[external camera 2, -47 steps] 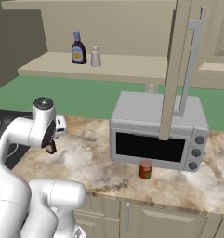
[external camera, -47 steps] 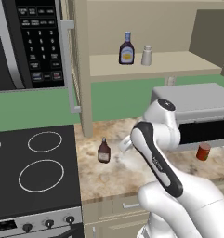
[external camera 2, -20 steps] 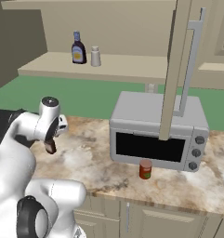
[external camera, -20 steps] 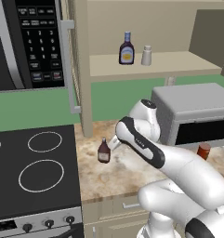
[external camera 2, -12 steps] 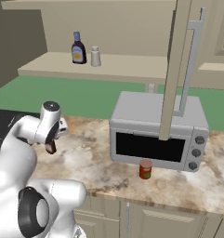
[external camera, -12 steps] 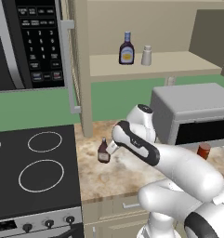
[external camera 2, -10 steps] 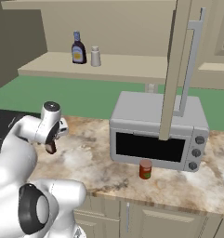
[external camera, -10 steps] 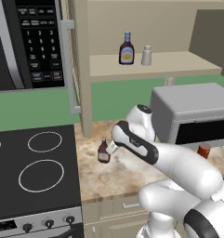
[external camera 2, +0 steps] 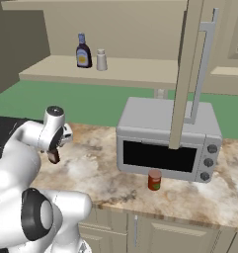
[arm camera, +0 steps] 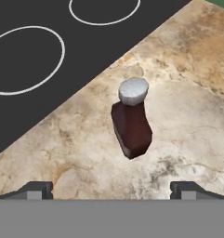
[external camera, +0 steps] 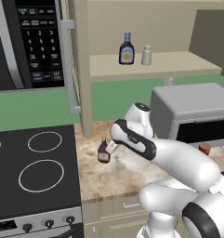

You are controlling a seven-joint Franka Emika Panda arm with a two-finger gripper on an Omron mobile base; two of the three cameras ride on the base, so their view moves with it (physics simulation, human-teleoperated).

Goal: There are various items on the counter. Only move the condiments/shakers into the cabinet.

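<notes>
- The step in hand appears to be the reach for the last condiment: the slim brown-red bottle (arm camera: 131,122) stands upright on the counter (external camera: 127,174), near the edge of the black stovetop (external camera: 34,172).
- The dark bottle with blue cap (external camera: 126,48) and the grey-white shaker (external camera: 146,55) already stand side by side on the cabinet shelf (external camera: 178,62).
- The claw (arm camera: 111,189) hovers just above the brown-red bottle, spread wide and grasping nothing; the bottle lies between its two tips in the hand view.
- Next, it likely needs to descend so the fingertips straddle the bottle's body, then clench.
- The small red can (external camera 2: 154,180) by the microwave (external camera 2: 168,140) should stay put.
</notes>
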